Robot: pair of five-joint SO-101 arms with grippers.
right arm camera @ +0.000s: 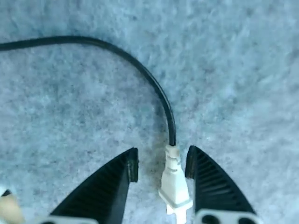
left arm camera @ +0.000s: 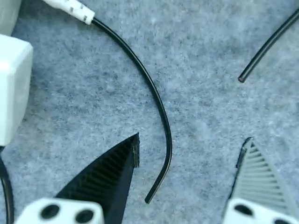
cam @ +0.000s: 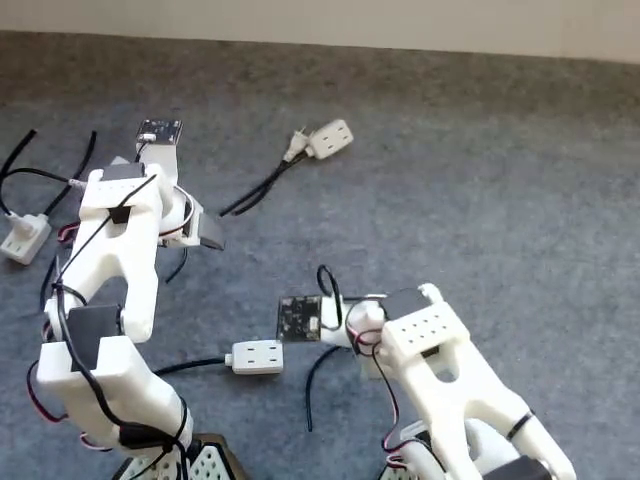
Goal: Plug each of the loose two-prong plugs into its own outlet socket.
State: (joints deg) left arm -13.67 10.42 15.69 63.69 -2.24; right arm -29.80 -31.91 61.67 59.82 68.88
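Note:
A white two-prong plug on a black cord lies on the carpet between the fingers of my right gripper. The gripper is open; the plug sits close to one finger, with a gap to the other. My left gripper is open just above the carpet, over the loose end of a black cord. Beside it are a white block and a white plug end. From above, one white outlet socket lies between the arms. Another socket lies farther back with a plug at its side.
A third white socket with black cords lies at the far left edge. Loose black cord runs across the grey carpet between the arms. A short cord trails near the right arm's base.

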